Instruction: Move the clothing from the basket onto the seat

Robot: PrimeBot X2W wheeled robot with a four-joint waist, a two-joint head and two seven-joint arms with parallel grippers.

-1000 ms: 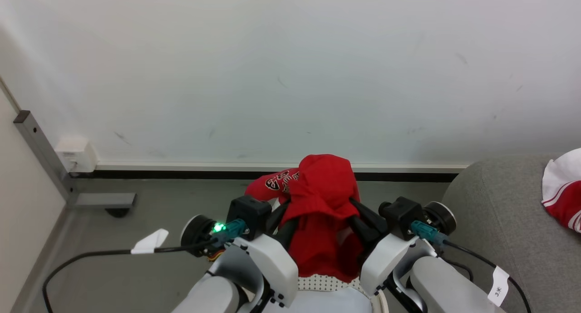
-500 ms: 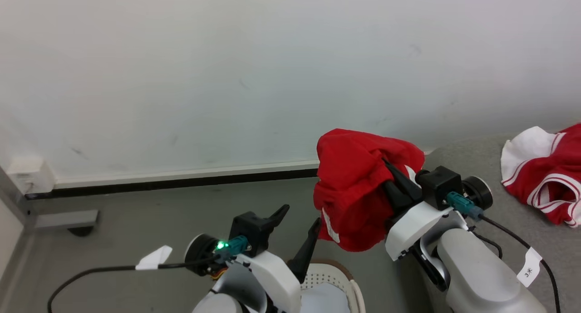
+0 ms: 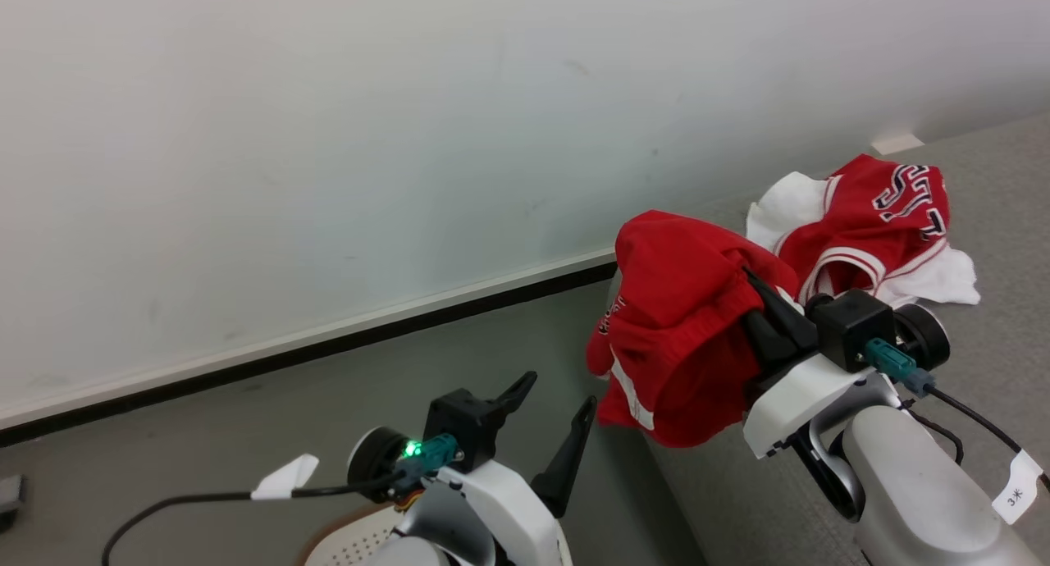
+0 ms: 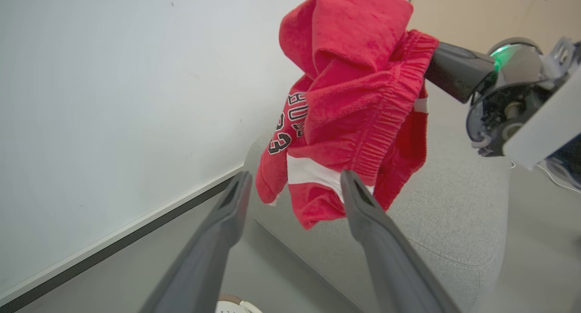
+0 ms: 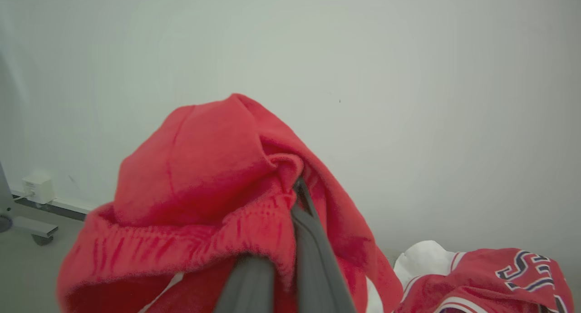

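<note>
1. A small white perforated plastic basket with a brown rim [image 3: 340, 541] sits lowest in the head view, under the left arm.
2. The left tool [image 3: 559, 390] stands spread wide above the grey floor.
3. The right tool [image 3: 759, 303] is pressed together, pinching a soft red garment with white trim [image 3: 681, 328], which hangs over the large grey woven sofa's [image 3: 1005, 197] edge.
4. Farther back, a crumpled red and white jersey [image 3: 869, 213] lies on the sofa near the white wall.

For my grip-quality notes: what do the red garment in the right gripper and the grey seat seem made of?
The red garment: soft matte cloth, probably fleece or terry; fuzzy nap, gathered elastic band, loose folds. The seat: grey woven upholstery fabric, matte; fine weave grain and a stitched seam show.
</note>
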